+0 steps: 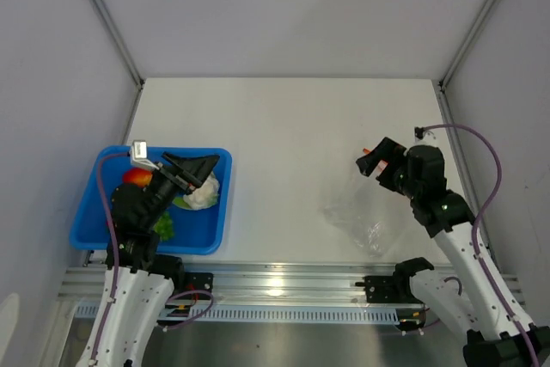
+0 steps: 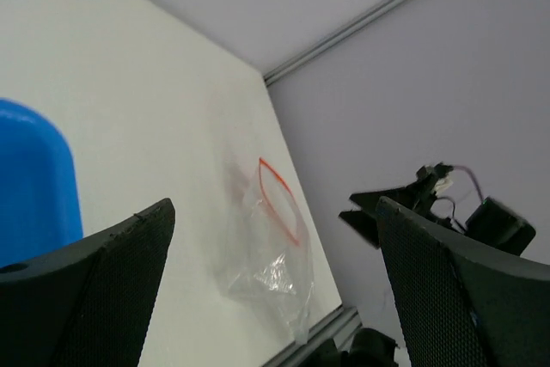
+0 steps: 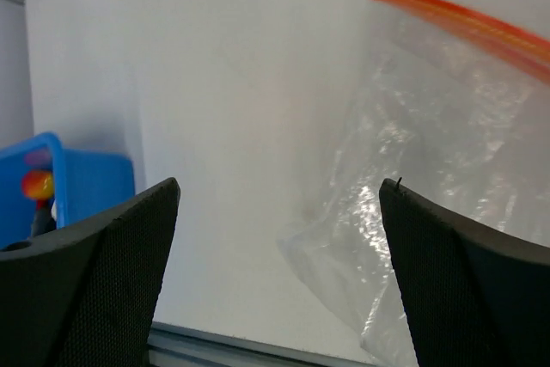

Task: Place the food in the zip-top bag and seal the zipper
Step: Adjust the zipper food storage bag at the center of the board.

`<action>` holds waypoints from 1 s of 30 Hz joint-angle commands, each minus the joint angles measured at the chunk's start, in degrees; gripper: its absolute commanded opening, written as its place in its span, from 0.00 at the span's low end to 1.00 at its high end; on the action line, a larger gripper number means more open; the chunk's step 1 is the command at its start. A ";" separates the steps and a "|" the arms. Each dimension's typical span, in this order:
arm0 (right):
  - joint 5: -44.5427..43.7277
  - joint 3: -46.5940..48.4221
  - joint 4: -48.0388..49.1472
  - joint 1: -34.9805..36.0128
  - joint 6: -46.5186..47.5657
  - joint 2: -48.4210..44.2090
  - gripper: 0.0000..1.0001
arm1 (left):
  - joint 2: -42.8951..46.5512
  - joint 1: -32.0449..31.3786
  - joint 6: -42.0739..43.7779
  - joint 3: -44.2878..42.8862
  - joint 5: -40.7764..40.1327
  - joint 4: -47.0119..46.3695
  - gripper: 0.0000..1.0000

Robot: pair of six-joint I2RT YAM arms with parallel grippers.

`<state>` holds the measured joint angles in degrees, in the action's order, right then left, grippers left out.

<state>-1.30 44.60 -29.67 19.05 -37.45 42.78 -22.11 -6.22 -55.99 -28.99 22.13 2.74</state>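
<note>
The food lies in a blue tray (image 1: 94, 229) at the near left: a red-orange fruit (image 1: 136, 177), a white cauliflower (image 1: 202, 195) and green leafy bits (image 1: 163, 228). My left gripper (image 1: 206, 169) hovers over the tray's far right part, open and holding nothing. The clear zip-top bag (image 1: 357, 212) lies flat on the table at the right, its mouth gaping. The red zipper (image 2: 279, 199) forms a loop at its far end. Above the bag's mouth, my right gripper (image 1: 371, 159) is open and empty. In the right wrist view the bag (image 3: 430, 169) and zipper (image 3: 464, 19) lie ahead to the right.
White walls with metal corner posts (image 1: 107, 19) enclose the table. An aluminium rail (image 1: 275, 285) runs along the near edge between the arm bases. The tray's corner (image 2: 34, 178) shows in the left wrist view, and the tray (image 3: 86, 186) with the fruit (image 3: 36, 185) in the right wrist view.
</note>
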 commanded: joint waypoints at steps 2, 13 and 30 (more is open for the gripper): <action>3.49 7.69 -4.87 -10.66 7.12 6.51 0.99 | -1.53 0.59 4.29 -5.45 3.78 11.15 0.99; 15.19 25.18 -5.05 -26.87 15.83 40.87 0.99 | -1.97 0.59 5.62 -5.45 11.53 7.27 1.00; 30.13 18.25 1.45 -17.22 24.18 54.16 0.99 | -6.63 0.68 8.70 -4.67 16.62 4.91 1.00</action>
<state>26.22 64.07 -30.24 -1.48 -15.31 100.57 -28.14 -6.11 -47.53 -33.12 35.38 11.60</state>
